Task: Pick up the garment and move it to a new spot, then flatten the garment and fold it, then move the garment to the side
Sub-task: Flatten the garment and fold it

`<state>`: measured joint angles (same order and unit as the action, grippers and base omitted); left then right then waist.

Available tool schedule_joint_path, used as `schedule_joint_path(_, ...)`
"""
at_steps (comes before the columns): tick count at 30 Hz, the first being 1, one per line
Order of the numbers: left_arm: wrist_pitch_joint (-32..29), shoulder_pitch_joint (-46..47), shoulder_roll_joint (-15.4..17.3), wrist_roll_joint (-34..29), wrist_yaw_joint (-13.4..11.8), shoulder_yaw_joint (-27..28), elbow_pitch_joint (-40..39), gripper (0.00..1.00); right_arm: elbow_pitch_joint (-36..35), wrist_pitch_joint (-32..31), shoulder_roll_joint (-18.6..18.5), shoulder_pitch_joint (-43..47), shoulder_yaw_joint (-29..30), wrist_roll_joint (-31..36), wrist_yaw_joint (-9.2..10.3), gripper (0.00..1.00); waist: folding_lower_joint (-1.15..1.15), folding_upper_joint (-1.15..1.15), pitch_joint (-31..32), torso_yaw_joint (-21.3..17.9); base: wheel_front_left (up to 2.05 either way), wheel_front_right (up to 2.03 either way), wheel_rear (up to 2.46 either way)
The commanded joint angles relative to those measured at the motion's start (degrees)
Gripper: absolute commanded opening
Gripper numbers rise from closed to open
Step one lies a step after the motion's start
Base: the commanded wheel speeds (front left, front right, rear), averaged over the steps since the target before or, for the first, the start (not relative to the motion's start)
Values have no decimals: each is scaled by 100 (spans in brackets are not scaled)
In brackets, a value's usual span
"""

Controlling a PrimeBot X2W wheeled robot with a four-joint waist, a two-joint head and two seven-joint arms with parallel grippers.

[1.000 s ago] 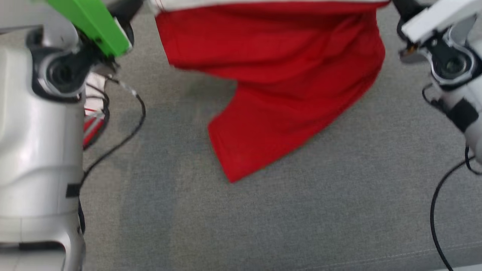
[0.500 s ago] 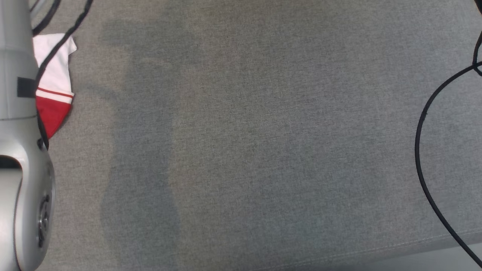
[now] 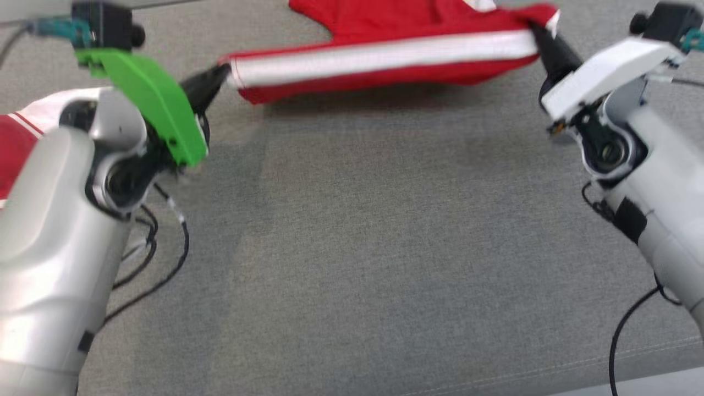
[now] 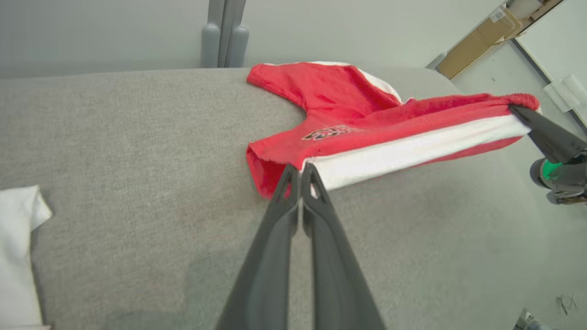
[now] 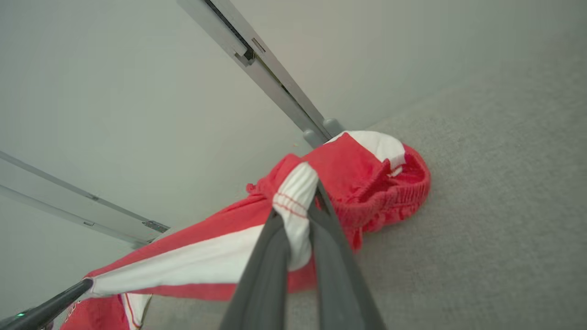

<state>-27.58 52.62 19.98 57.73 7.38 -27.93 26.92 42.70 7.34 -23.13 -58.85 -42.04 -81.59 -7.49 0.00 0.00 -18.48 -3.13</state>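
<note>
The garment (image 3: pixel 385 55) is red with a broad white stripe and a small printed logo. It hangs stretched in a band between my two grippers, over the far part of the grey fabric surface (image 3: pixel 385 247). My left gripper (image 3: pixel 223 74) is shut on the stripe's left end, seen close in the left wrist view (image 4: pixel 300 170). My right gripper (image 3: pixel 536 33) is shut on the other end, where white cloth bunches between its fingers (image 5: pixel 298 206). Beyond the right gripper the garment (image 5: pixel 367 183) lies bunched on the surface.
Another white and red garment (image 3: pixel 22 126) lies at the left, partly under my left arm. Black cables (image 3: pixel 165 275) trail on the surface beside both arms. The surface's front edge (image 3: pixel 605 374) runs at the lower right. A grey post (image 4: pixel 224 34) stands behind the surface.
My arms swung the garment out of the head camera's view, leaving bare surface half a second ago. A second ago the garment hung as a wide red sheet; now its striped edge is pulled taut and low between both grippers.
</note>
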Motion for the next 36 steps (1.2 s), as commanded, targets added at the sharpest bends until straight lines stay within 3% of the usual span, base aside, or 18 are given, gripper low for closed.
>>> schedule_joint_path(1,-17,-385,202,75,15,-102,-182,0,-32,-114,-66,297,-120,-29,0,0,0,0,346,-82,0,0,0)
schedule_joint_path(8,-326,-2095,982,362,10,-530,-1197,0,-284,-964,-431,1507,-881,108,3,0,0,0,1052,-169,0,0,0)
schedule_joint_path(11,-627,-2689,1307,592,-115,-580,-1724,0,-463,-1296,-619,1928,-1097,125,4,0,0,0,1291,-190,0,0,0)
schedule_joint_path(20,-1350,-3909,2333,1272,-851,-358,-3588,0,-1668,-1884,-1414,2856,-1125,-18,6,0,0,0,1497,-299,0,0,0)
schedule_joint_path(24,-1475,-3673,2423,1393,-1026,-177,-3815,0,-1989,-1977,-1551,2870,-857,-145,6,0,0,0,1314,-375,0,0,0)
schedule_joint_path(29,-1790,-2904,2334,1442,-1086,-47,-3546,0,-2211,-2272,-1456,2558,-502,-544,5,0,0,0,824,-506,0,0,0)
schedule_joint_path(36,-2388,-1269,2098,1266,-1183,-48,-2684,0,-2019,-3482,-1248,1621,-401,-1244,4,0,0,0,-228,-731,0,0,0)
